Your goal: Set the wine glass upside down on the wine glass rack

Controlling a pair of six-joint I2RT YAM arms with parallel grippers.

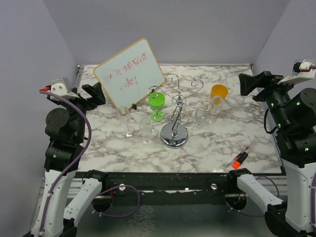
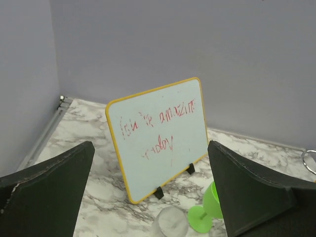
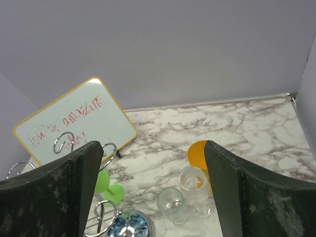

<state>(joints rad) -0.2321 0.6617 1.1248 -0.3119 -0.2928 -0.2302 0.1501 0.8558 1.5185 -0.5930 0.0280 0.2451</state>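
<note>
Both my hands hang raised at the table's sides, holding nothing: my left gripper point(image 1: 96, 94) is spread as wide as it goes, my right gripper point(image 1: 249, 84) nearly as wide. Nearest me, toward the right, a red marker point(image 1: 240, 158) lies on the marble table point(image 1: 217, 148). The wine glass rack point(image 1: 174, 134) stands mid-table on its mirrored base. Two clear wine glasses point(image 1: 146, 129) stand just left of it, and two more point(image 1: 202, 117) just right. A green glass point(image 1: 156, 102) sits against the rack's left arms; whether it hangs there I cannot tell. Farther right is an orange cup point(image 1: 218, 92), and far left a whiteboard point(image 1: 129, 74).
</note>
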